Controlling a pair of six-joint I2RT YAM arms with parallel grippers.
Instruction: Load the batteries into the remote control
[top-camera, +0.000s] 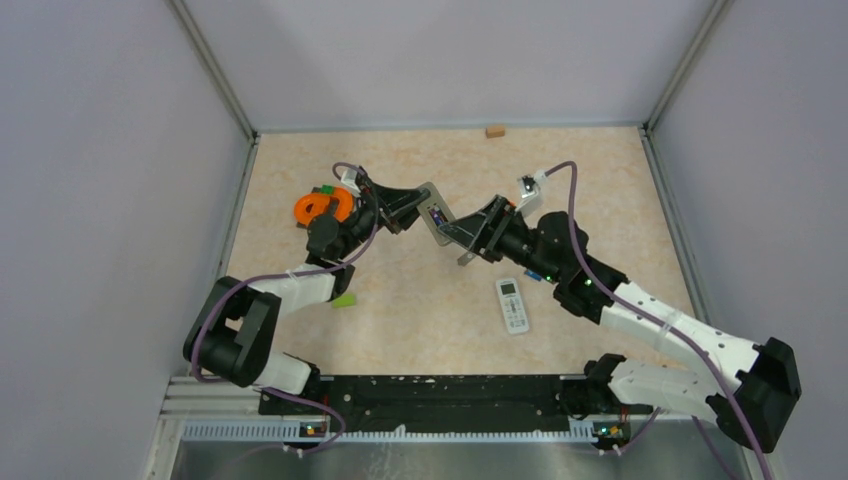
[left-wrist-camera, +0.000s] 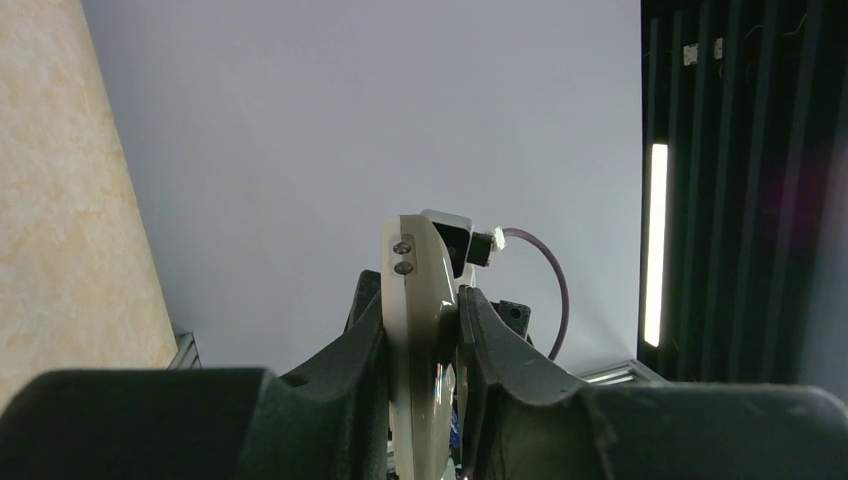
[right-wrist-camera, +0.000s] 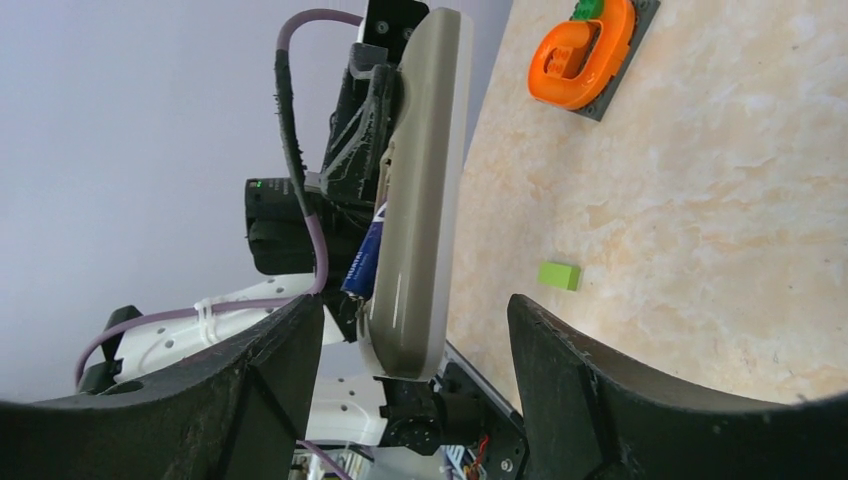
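Beige marbled tabletop (top-camera: 400, 330), grey walls. Left gripper (left-wrist-camera: 420, 292) is clenched on the grey remote (right-wrist-camera: 425, 150), holding it edge-on in the air over mid-table. A blue battery (right-wrist-camera: 365, 255) lies in its back. Right gripper (top-camera: 468, 238), just beside, is spread and grasps nothing. Batteries look light, stiff and slick: pinch mid-barrel. Other cells are hidden, perhaps inside the compartment
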